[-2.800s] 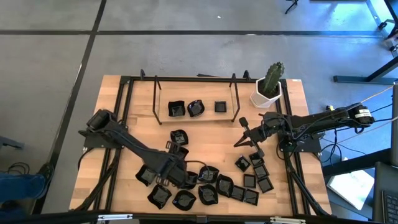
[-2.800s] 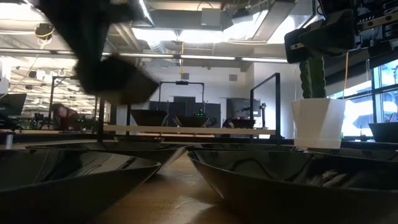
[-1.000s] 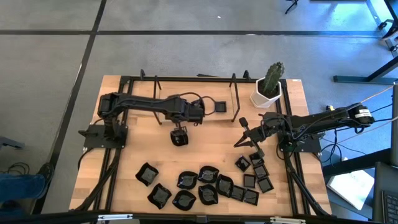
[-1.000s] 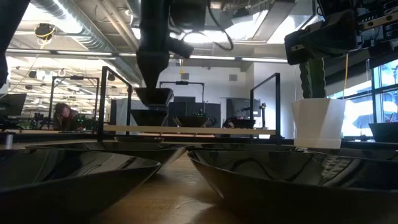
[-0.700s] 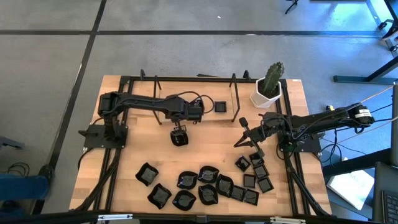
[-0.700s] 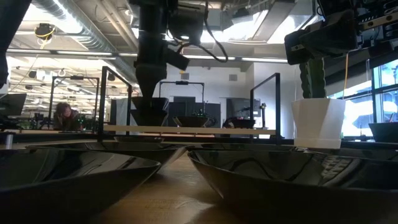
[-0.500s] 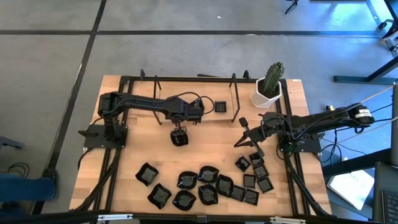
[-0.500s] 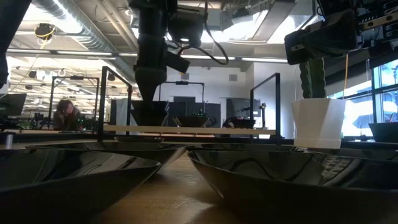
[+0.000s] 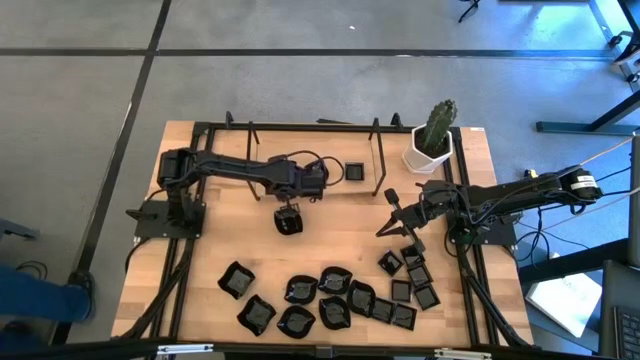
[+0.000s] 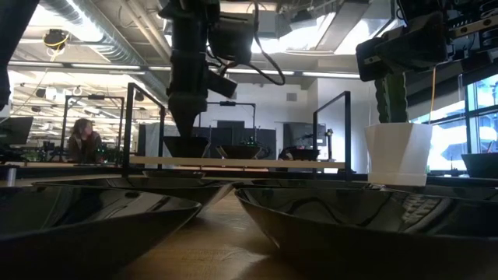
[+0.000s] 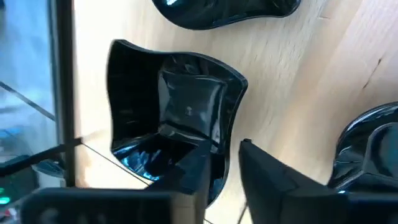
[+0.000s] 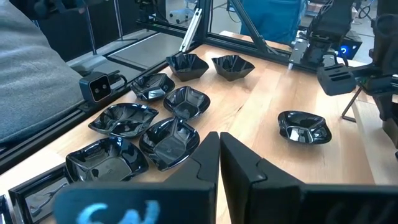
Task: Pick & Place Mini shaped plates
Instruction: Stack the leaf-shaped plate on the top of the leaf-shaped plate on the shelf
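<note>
**Letting a plate down on the rack**

I am hanging my left arm [image 9: 230, 168] over the rack [image 9: 365, 186] at the back of the desk [image 9: 210, 235]. My left jaws are standing a little spread, one tip inside the wall of a wavy black plate [image 11: 180, 106] and one outside it. The plate is sitting on the rack's shelf, beside two more. I am judging this the release.

My right arm [image 9: 500, 200] is waiting off the rack's cactus-side end, its jaws pressed together and holding nothing.

The other plates [image 9: 330, 300] are lying in a cluster well in front of the rack, with one [image 9: 288, 221] alone just in front of it.

They are looking light, stiff and glossy, so likely slippery and chippable. I am reckoning the raised rim is the place to pinch, one tip in and one out, squeezing gently.
</note>
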